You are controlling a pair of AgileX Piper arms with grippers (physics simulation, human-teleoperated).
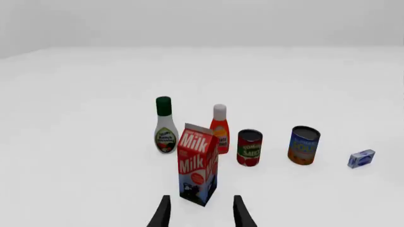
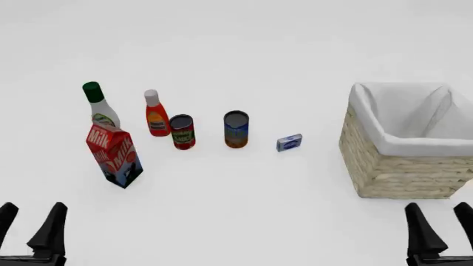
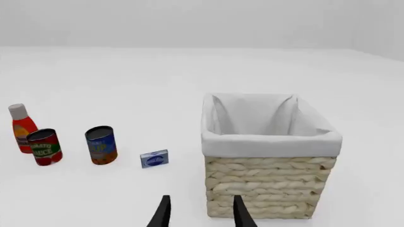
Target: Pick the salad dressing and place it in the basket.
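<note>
Front view: your left claw (image 2: 30, 224) and right claw (image 2: 441, 227) hang released; the salad dressing (image 2: 99, 107) hides behind the milk carton (image 2: 114, 154), far from the basket (image 2: 369, 160).

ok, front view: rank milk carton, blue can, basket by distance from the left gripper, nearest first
1. Milk carton: closest to the left gripper, just ahead of it on the left side.
2. Blue can: mid-table, in the row of groceries.
3. Basket: farthest, on the right side.
</note>
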